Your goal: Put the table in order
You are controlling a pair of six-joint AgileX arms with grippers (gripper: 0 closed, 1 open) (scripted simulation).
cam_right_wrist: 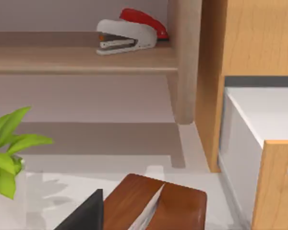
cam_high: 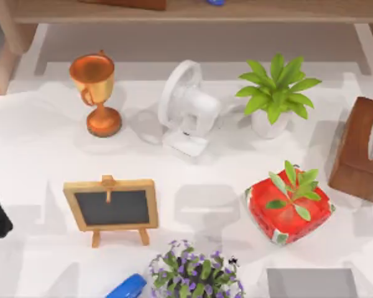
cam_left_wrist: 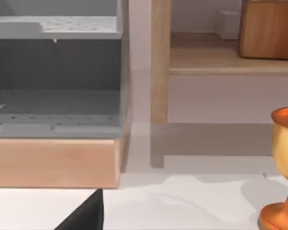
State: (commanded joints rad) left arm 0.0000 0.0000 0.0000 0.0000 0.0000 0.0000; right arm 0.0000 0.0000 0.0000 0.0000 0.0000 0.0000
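Several items on table (cam_high: 37, 155), trophy (cam_high: 96, 93), fan (cam_high: 185, 108)

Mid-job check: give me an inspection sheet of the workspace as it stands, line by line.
Surface: large plain white matte table, crowded.
Job's things: the table itself, not yet in order.
Clutter: copper trophy cup, white desk fan, green plant in white pot, brown wooden tissue box, red pot with a green plant, wood-framed mini chalkboard, purple flowers, blue object, grey rectangular pad.
Claws: nothing seen clearly.
Cables: nothing seen.
Surroundings: light-brown wooden shelf holding a red-and-white stapler.
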